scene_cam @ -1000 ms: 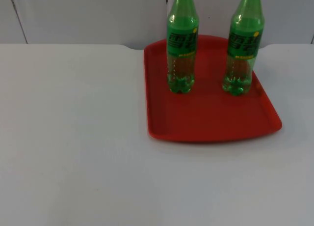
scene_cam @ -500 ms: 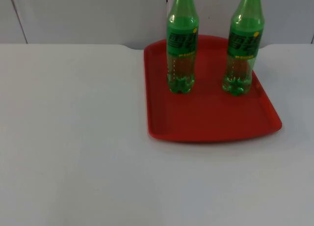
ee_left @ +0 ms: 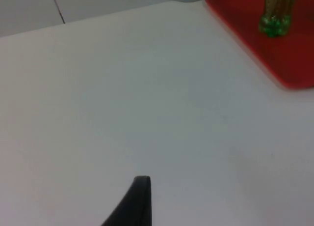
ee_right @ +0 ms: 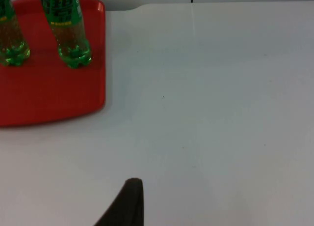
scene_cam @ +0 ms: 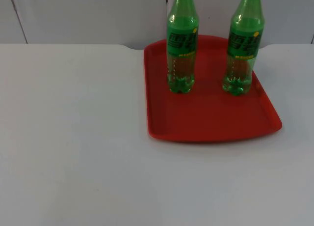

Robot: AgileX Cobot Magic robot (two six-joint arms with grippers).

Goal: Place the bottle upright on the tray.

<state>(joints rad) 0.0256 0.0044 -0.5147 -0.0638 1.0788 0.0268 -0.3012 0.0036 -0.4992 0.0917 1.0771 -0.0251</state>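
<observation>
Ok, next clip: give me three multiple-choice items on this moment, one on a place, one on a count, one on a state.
1. Where does the red tray sit on the table?
A. against the near edge
B. toward the far side, near the wall
C. at the left side

2. How many green bottles are on the tray?
A. one
B. two
C. three

3. How do the bottles stand?
A. both upright
B. both lying down
C. one upright, one tipped over

Key: 1 B, the red tray lies close to the grey wall. 2 B, a left bottle and a right bottle show on it. 3 A, both stand on their bases with necks up, apart from each other.
</observation>
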